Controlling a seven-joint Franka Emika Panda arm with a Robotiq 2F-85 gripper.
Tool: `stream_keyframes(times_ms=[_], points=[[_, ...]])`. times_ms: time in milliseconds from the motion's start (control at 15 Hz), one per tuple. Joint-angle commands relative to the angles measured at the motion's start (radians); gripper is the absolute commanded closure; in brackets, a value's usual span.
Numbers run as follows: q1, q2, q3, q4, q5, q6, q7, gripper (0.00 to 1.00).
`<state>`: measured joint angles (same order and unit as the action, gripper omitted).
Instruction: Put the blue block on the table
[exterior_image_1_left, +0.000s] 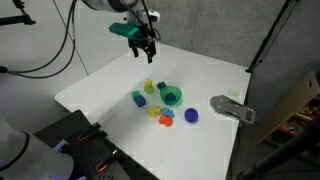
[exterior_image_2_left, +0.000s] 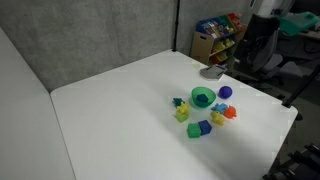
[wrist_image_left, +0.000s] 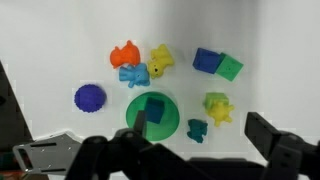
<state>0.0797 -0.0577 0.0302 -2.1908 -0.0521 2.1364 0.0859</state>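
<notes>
You have the white table carrying every item; the gripper hangs high above it, well apart from the teal bowl, with its claw spread wide and holding nothing; the bowl stands upright on the tabletop; the blue block lies inside the bowl; a second blue block sits on the table near the bowl, touching a green block.

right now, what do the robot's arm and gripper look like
The arm is white with rounded links. At the wrist sits a teal-green mount, and below it the gripper is black, with blocky black fingers. No markings are legible.
</notes>
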Motion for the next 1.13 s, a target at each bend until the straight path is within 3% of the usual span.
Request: stream_keyframes(times_ms=[0, 1067], points=[[-0.031, -0.116, -0.002, -0.010, 0.005, -0.064, 0.030, 0.00], [-0.044, -0.139, 0.006, -0.012, 0.003, -0.078, 0.010, 0.00]])
